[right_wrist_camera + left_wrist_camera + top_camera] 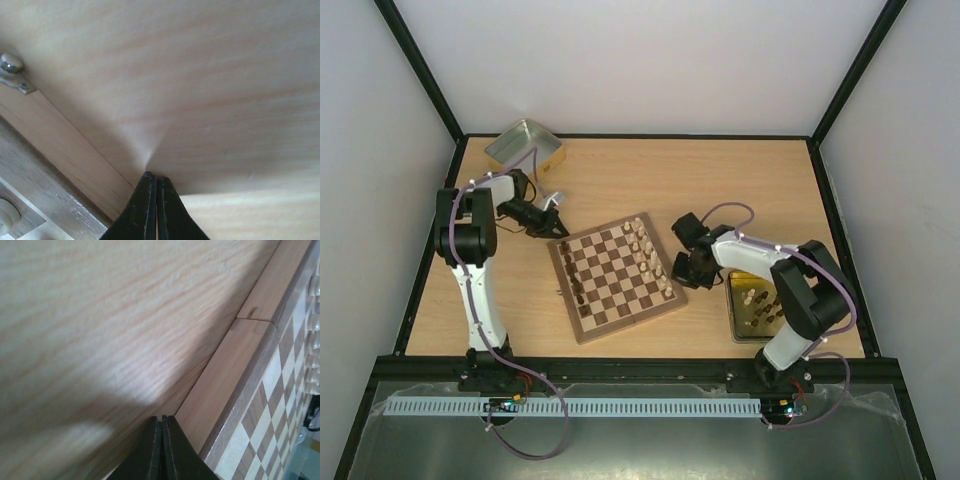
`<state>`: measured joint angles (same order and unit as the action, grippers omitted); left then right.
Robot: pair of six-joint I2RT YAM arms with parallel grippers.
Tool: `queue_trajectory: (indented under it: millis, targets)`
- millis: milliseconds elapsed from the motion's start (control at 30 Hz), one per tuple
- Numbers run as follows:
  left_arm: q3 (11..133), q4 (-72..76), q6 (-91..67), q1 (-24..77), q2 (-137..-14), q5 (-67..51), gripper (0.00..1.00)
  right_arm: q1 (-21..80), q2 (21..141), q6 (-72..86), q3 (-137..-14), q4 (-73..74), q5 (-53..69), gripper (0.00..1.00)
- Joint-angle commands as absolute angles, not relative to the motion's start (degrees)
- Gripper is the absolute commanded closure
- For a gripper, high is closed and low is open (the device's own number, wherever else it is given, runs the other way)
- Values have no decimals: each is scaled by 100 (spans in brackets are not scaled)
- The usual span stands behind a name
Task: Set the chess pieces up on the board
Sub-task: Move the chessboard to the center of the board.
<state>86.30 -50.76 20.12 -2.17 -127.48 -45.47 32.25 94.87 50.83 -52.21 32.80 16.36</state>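
Looking at top cam: we see the board [620, 275] betw. the arms, chess pieces [650, 255] lined along two edges, more in the yellow tin [755, 305]. Why's right gripper [683, 268] parked there?
— Prob. to push the board straight. Left wrist: left gripper [161, 421] pressed together, empty, beside board rim. Right wrist: same.

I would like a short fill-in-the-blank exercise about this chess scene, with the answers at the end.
The left gripper is ____, its fingers pressed together. On the board, the cream-white pieces stand along the side nearer the ____ arm. The silver tin lies nearer the ____ arm.
Answers: shut; right; left.
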Motion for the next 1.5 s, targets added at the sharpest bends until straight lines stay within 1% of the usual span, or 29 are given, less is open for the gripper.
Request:
queue_trajectory:
  millis: [0, 267, 433, 533, 667, 867, 1133, 1467]
  targets:
    - [8176, -5042, 2263, -282, -12371, -3787, 97, 3795, 9162, 5662, -4874, 3400, 1508, 98]
    - [7750, -4833, 2255, -393, -11874, -3356, 98, 4429, 8474, 6150, -4389, 3553, 1391, 98]
    - [7748, -4491, 2068, -438, -11614, -2784, 98, 4566, 8095, 6306, -4144, 3696, 1215, 98]
    - [7956, -4328, 1910, -578, -11363, -2448, 98, 4567, 7939, 6352, -4035, 3734, 1176, 98]
    - [8258, -4792, 2039, -797, -11280, -2208, 98, 4568, 7829, 6371, -3974, 3825, 1098, 98]
    - [7752, -5349, 2591, -1031, -10884, -1967, 98, 4568, 7775, 6380, -3854, 3860, 1096, 98]
    - [7204, -5783, 2946, -1090, -10680, -2265, 98, 4562, 7920, 6232, -3854, 3816, 1089, 98]
    - [7423, -6276, 2922, -989, -11188, -3131, 97, 4566, 8099, 6214, -3946, 3689, 1099, 98]
